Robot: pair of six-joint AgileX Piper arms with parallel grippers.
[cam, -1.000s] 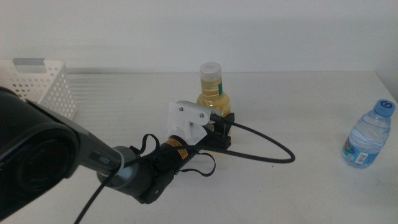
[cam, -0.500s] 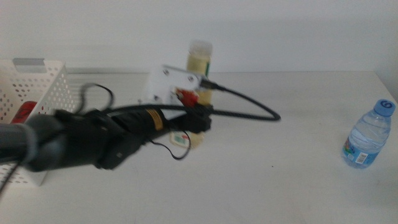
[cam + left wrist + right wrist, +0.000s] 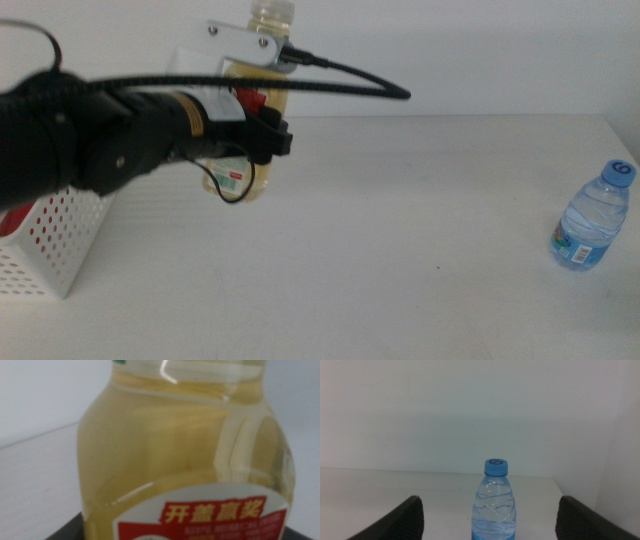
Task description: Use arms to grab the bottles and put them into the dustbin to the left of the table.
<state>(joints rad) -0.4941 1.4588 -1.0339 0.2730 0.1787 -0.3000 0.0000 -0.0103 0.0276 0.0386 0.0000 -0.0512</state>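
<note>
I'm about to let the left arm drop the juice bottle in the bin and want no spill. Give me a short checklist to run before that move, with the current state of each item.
1. Juice bottle held by the left claw: ok, it is lifted off the table.
2. Bottle upright, cap on top: ok.
3. Bottle over the bin: not ok, it hangs beside the bin, over the table.
4. Room left in the bin: cannot tell, the arm covers its top; something red shows through the wall.
5. Water bottle out of the way: ok, upright far off near the table's other end.
6. Right claw clear: ok, open, facing the water bottle, not touching.
</note>
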